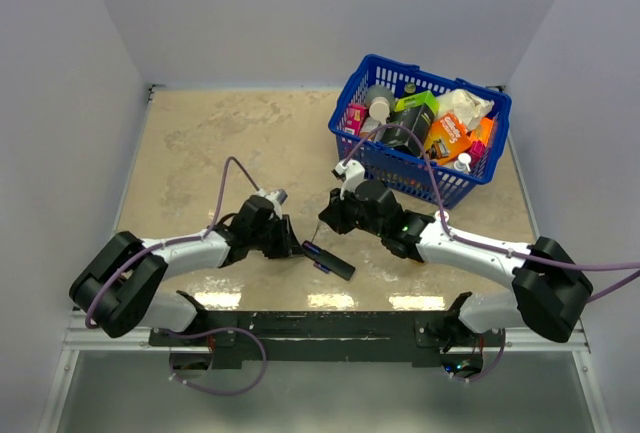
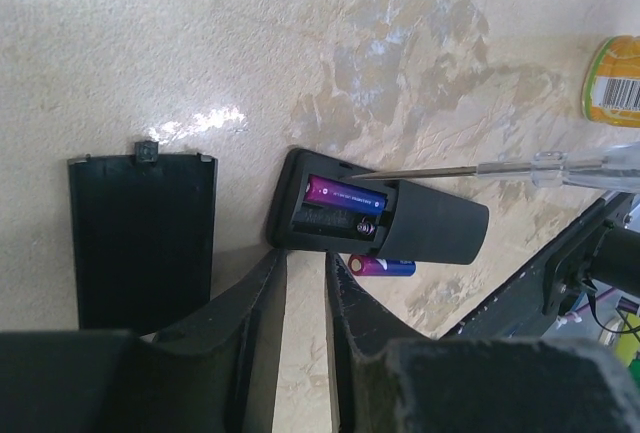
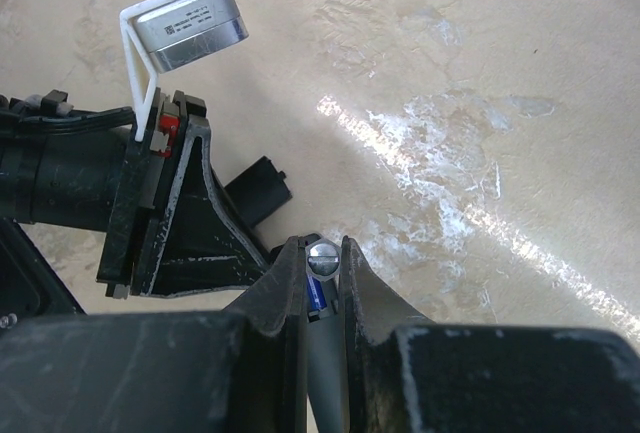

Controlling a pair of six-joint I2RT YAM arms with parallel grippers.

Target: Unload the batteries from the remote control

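Beige surface (image 1: 200, 153) carries the remote (image 2: 430, 223) (one battery (image 2: 335, 196) inside, another battery (image 2: 385, 267) just beside). Right jaws pinch a screwdriver (image 2: 430, 168); left jaws are slightly spread.

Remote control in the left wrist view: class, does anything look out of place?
Yes: a loose battery lies on the table beside the remote control; its cover lies detached nearby; a second battery sits in the open bay.

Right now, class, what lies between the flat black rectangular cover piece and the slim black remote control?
Only bare beige tabletop separates the cover piece from the remote control, shown in the left wrist view.
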